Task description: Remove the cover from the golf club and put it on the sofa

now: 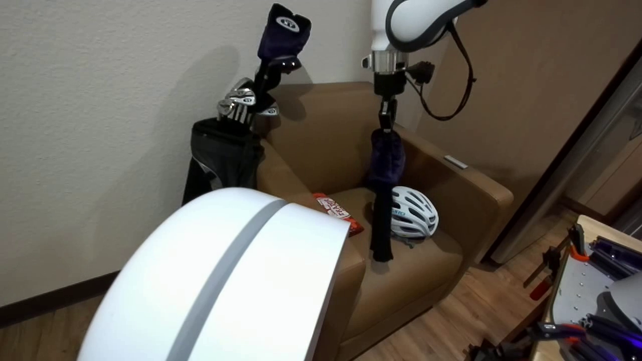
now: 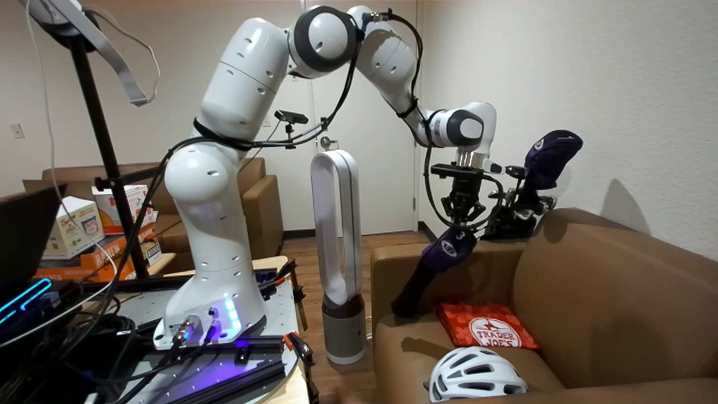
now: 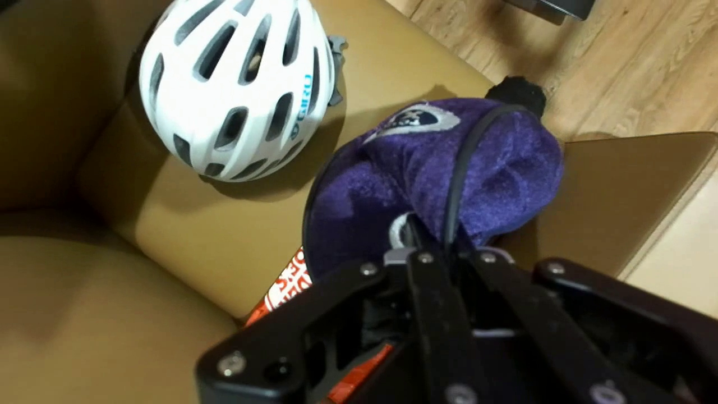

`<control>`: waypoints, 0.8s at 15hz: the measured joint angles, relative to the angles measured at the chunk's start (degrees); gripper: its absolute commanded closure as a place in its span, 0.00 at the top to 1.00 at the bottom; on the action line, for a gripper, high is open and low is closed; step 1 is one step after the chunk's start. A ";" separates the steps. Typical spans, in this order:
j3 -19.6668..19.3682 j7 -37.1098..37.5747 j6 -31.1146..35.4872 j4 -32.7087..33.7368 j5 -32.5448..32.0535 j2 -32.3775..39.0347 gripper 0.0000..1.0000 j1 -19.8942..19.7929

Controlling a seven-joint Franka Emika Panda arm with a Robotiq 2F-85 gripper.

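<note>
The cover [image 1: 387, 158] is a long navy-purple fabric headcover with a wide top and a slim black lower part. It hangs from my gripper [image 1: 386, 130] over the seat of the tan-brown sofa [image 1: 321, 130]. In an exterior view the gripper [image 2: 464, 225] grips the wide end, and the cover [image 2: 446, 253] slants down to the sofa [image 2: 606, 297] seat near one arm. I cannot tell whether its lower end touches. In the wrist view the gripper [image 3: 443, 244] is shut on the edge of the cover [image 3: 505, 174], which folds around the fingertips.
A white helmet [image 2: 477, 375] and a red Trader Joe's bag [image 2: 485, 326] lie on the seat. A golf bag [image 1: 225, 150] stands beside the sofa, with a shorter logo cover [image 1: 284, 37] on a club. A tower fan [image 2: 343, 328] stands near the robot's table.
</note>
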 measured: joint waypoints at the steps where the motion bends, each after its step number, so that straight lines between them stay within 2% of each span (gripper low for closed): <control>1: 0.00 -1.01 0.40 1.57 -0.77 1.41 0.07 0.02; 3: 0.02 -2.81 2.59 4.48 -2.03 4.12 0.08 0.13; 6: 0.04 -4.09 9.75 7.17 -3.88 7.53 0.07 0.26; 12: -0.04 -3.75 25.57 7.28 -3.96 11.97 0.08 0.07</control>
